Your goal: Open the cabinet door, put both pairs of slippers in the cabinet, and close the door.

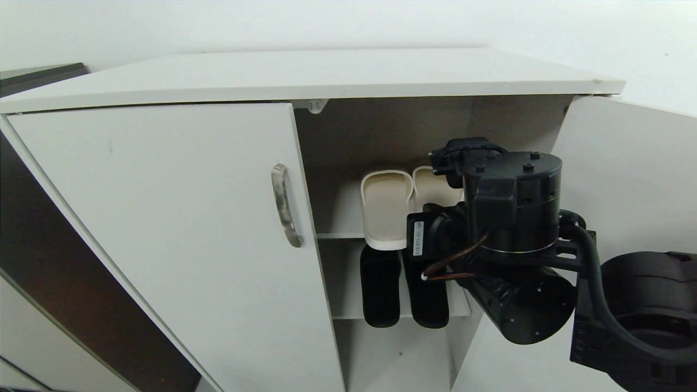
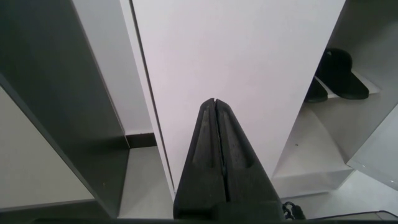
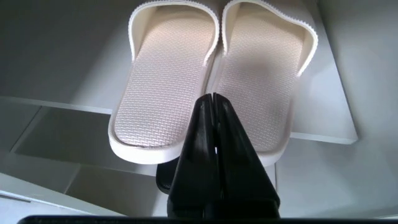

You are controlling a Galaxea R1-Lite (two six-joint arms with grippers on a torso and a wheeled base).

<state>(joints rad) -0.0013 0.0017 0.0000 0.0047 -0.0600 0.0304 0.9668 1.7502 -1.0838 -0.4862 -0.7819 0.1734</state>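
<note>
Cream slippers (image 3: 168,93) lie directly ahead of the right gripper (image 3: 214,99). Its jaws are pressed tight together with nothing held between them. Their tips line up with the seam between the two heels, but whether they touch the pair cannot be told. The pair sits side by side on the upper shelf (image 1: 337,236) of the cabinet (image 1: 326,73), heels hanging a little over the shelf's front edge.

Just beneath, the black slippers (image 1: 380,286) rest side by side on the lower shelf (image 1: 348,316), their near ends also past the edge. In the head view the right arm (image 1: 512,218) stands in front of the open compartment and covers part of the right-hand slipper of each pair.

The left gripper (image 2: 214,102) also has its jaws closed on nothing, and it points at the white face of the left door (image 1: 163,218). That door is shut and carries a curved metal handle (image 1: 284,206) near its inner edge. The right door (image 1: 626,174) is swung wide open to the right.

A dark piece of furniture (image 1: 32,245) stands just beside the cabinet on the left, and a white wall (image 1: 381,22) rises behind.
</note>
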